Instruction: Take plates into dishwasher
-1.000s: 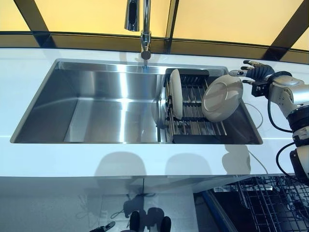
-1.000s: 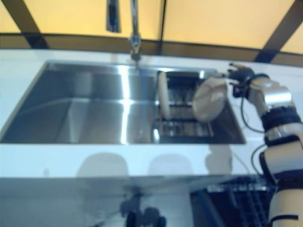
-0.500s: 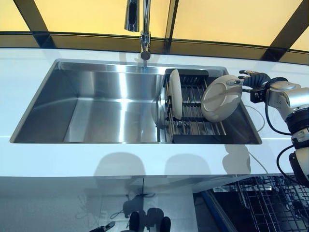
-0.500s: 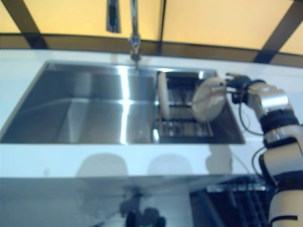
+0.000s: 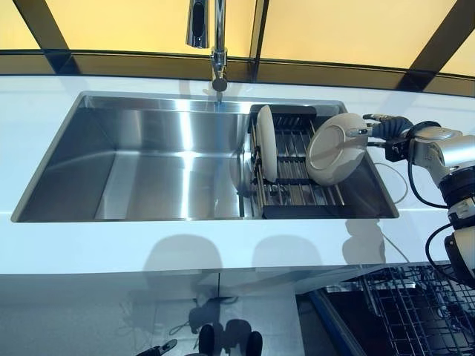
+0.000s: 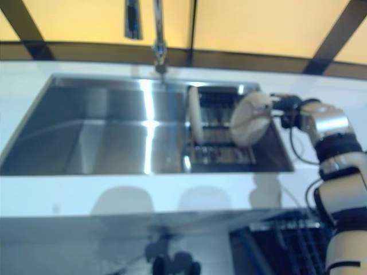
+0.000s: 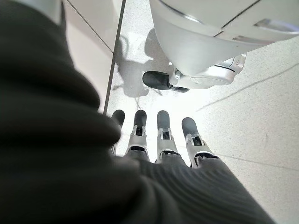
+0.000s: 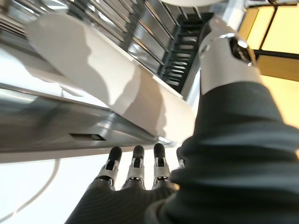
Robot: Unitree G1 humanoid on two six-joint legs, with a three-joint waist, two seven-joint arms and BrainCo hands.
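Note:
Two pale plates stand on edge in a dark dish rack (image 5: 295,202) at the right end of the sink. One plate (image 5: 267,152) stands upright at the rack's left. The other plate (image 5: 334,152) leans at the rack's right. My right hand (image 5: 384,130) is at this plate's right rim. Its thumb (image 8: 224,46) lies over the plate's face, its straight fingers (image 8: 134,161) lie behind the rim (image 8: 117,88), and a gap shows between fingers and plate. My left hand (image 7: 159,140) hangs low, open and empty, over the floor.
The steel sink (image 5: 148,170) is set in a white counter (image 5: 185,252), with a faucet (image 5: 215,44) at its back edge. The dishwasher's wire basket (image 5: 415,311) is pulled out below the counter at the lower right.
My right hand has come down from behind the leaning plate to its rim, with the thumb now over the plate's face. The camera has shifted slightly.

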